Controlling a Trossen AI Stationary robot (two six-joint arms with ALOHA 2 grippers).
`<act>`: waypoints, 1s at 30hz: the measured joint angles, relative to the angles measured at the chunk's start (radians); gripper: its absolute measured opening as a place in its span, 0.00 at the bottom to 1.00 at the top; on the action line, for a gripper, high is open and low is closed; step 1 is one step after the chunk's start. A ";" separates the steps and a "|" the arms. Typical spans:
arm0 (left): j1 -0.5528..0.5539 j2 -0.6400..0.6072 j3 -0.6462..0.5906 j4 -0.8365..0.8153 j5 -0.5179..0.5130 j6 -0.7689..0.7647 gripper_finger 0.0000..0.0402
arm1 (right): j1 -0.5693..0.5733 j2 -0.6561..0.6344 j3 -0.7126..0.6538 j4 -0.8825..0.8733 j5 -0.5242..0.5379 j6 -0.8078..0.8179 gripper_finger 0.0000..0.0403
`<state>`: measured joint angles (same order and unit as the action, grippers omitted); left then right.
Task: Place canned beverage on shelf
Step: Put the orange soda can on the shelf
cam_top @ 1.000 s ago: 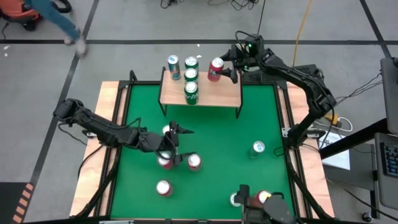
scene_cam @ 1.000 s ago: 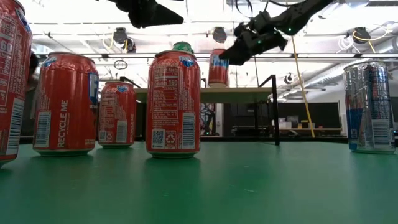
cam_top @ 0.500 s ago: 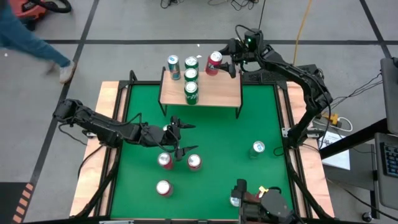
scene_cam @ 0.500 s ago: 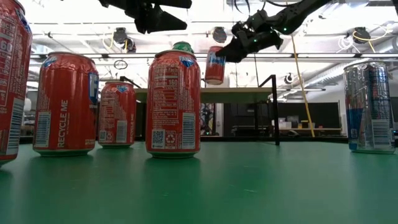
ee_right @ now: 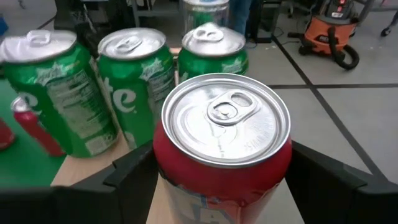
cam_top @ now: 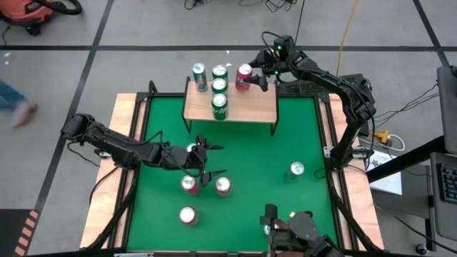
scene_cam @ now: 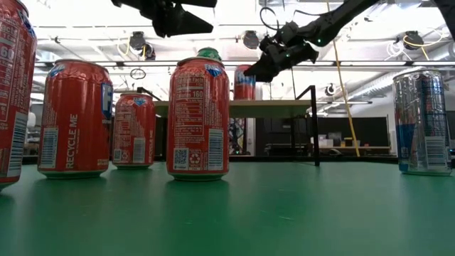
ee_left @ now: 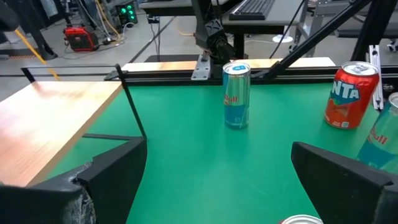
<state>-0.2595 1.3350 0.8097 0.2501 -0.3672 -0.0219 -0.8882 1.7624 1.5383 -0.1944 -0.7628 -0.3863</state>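
Note:
The shelf (cam_top: 250, 108) is a low wooden plank stand at the table's far edge. Three green cans (cam_top: 219, 86) and a blue-white can (cam_top: 199, 76) stand on it. My right gripper (cam_top: 251, 76) reaches in from the right and is shut on a red can (cam_top: 244, 77) beside the green cans (ee_right: 134, 81). In the low view the red can (scene_cam: 244, 82) has its base at the plank's level; I cannot tell whether it rests there. My left gripper (cam_top: 211, 159) hovers open over the table's middle, above red cans (cam_top: 188, 183), with nothing between its fingers (ee_left: 118, 171). My right gripper pinches the red can's side wall (ee_right: 177, 190) just under its top rim, one finger (ee_right: 134, 177) on each side. The fingers come in nearly level from the table's right. The can stands upright in the hold, lid up, at the shelf's far edge.
On the green table (cam_top: 250, 143) stand four red cans (cam_top: 223, 185), a silver-blue can (cam_top: 297, 170) at the right and more cans at the near edge (cam_top: 270, 228). The shelf's near right part is bare wood. A person's foot (cam_top: 21, 108) shows on the floor at the far left.
My right gripper has carried the red can a little toward the green cans and down. The can tipped half a second ago, is upright again, and sits lower, at the plank's level. A person has walked off to the left.

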 joint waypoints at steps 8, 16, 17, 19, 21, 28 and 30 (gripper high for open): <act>-0.003 0.000 0.000 -0.004 0.000 0.000 1.00 | 0.006 0.001 0.000 -0.027 0.001 -0.026 0.72; -0.003 0.000 0.000 -0.006 0.000 0.000 1.00 | 0.006 0.008 0.000 -0.033 0.000 -0.026 0.72; -0.003 0.000 0.000 -0.006 0.000 0.000 1.00 | 0.006 0.008 0.000 -0.035 0.000 -0.026 0.72; -0.003 0.000 0.000 -0.006 0.001 0.000 1.00 | 0.006 0.008 0.000 -0.036 0.000 -0.027 0.73; -0.003 0.000 0.000 -0.006 0.010 0.000 1.00 | 0.008 0.012 0.000 -0.032 -0.001 -0.029 0.75; -0.004 0.000 0.000 -0.007 0.027 0.000 1.00 | 0.013 0.032 0.001 -0.016 -0.001 -0.024 0.78; -0.005 0.000 0.000 -0.006 0.027 0.000 1.00 | 0.013 0.032 0.001 -0.016 -0.001 -0.022 0.78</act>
<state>-0.2642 1.3354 0.8097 0.2436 -0.3402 -0.0219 -0.8749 1.7943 1.5391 -0.2106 -0.7639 -0.4080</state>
